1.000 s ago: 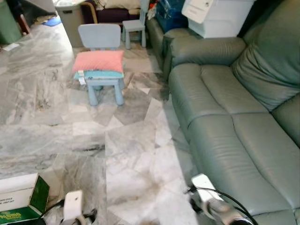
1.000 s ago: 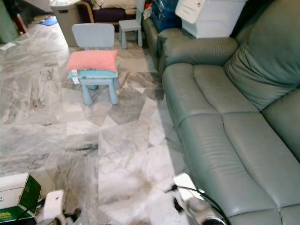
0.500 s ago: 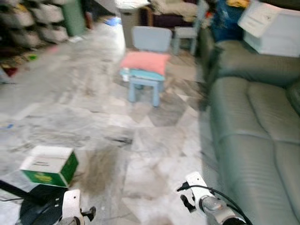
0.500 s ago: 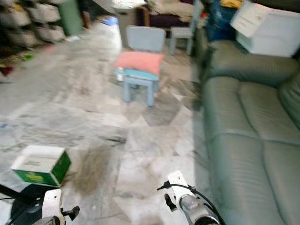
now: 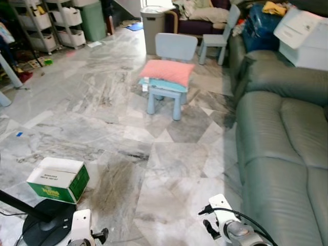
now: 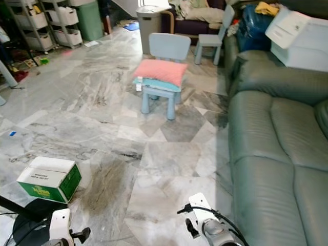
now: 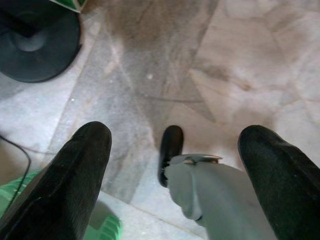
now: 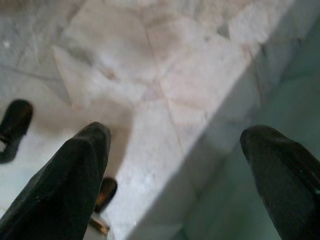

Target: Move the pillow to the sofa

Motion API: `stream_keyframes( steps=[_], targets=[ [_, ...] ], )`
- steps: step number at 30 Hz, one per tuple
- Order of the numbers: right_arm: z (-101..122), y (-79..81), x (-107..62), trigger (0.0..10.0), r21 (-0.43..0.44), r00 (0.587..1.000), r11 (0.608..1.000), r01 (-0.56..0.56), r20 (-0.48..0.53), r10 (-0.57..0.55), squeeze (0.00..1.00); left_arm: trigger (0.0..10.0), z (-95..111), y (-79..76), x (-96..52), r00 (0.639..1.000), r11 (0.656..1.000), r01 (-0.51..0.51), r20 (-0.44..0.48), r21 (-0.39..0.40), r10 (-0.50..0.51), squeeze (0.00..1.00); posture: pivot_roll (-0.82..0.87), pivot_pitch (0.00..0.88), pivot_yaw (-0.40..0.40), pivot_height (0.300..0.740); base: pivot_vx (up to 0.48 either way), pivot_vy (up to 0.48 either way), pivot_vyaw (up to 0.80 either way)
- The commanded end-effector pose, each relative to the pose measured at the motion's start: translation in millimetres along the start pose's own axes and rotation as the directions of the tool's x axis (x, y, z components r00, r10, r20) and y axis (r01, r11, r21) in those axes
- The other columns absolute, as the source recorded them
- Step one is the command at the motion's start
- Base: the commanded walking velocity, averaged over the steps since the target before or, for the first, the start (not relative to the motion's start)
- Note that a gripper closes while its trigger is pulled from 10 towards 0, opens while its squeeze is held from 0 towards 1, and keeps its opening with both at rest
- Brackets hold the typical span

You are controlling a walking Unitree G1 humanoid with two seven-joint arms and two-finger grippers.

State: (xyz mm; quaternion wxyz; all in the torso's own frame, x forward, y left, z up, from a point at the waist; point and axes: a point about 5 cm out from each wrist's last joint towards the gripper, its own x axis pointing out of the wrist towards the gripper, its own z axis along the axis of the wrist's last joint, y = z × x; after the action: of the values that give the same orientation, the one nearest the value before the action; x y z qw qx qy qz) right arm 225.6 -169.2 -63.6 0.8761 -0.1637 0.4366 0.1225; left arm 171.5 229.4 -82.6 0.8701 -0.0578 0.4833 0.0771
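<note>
The pink pillow (image 5: 167, 72) rests atop a teal cushion (image 5: 164, 84) on the blue child's chair (image 5: 169, 77), well apart from the sofa (image 5: 279, 148). Left gripper (image 7: 177, 165) and right gripper (image 8: 175, 165) hang high over the floor, jaws spread wide and empty, suggesting approach rather than grasp.

A grey-veined marble floor (image 5: 102, 102) fills the frame's centre, with a pale blue child's chair (image 5: 171, 56) at upper centre, white storage shelves (image 5: 48, 23) at upper left and a green-and-white cardboard box (image 5: 58, 179) at lower left.
</note>
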Motion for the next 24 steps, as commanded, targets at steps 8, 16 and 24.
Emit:
stream_keyframes(
  steps=[8,16,24],
  targets=[
    [-2.6,-2.2,-0.7,10.0,-0.006,1.000,1.000,0.000,-0.002,0.000,0.00,10.0,4.2,-1.9,0.6,1.000,1.000,0.013,0.009,0.003,-0.013,0.00,0.02,0.000,-0.004,0.740,0.437,0.000,0.00],
    [-2.6,-1.5,-0.6,10.0,-0.003,1.000,1.000,-0.002,-0.001,0.002,0.00,10.0,4.3,-1.3,0.5,1.000,1.000,0.012,0.008,0.008,-0.012,0.00,0.03,0.000,-0.004,0.740,0.435,0.000,0.00],
    [-2.8,-1.5,-0.6,10.0,-0.002,1.000,1.000,-0.002,-0.003,0.002,0.00,10.0,4.1,-1.1,0.5,1.000,1.000,0.012,0.007,0.006,-0.012,0.00,0.03,0.000,-0.003,0.740,0.137,0.351,0.00]
  ],
)
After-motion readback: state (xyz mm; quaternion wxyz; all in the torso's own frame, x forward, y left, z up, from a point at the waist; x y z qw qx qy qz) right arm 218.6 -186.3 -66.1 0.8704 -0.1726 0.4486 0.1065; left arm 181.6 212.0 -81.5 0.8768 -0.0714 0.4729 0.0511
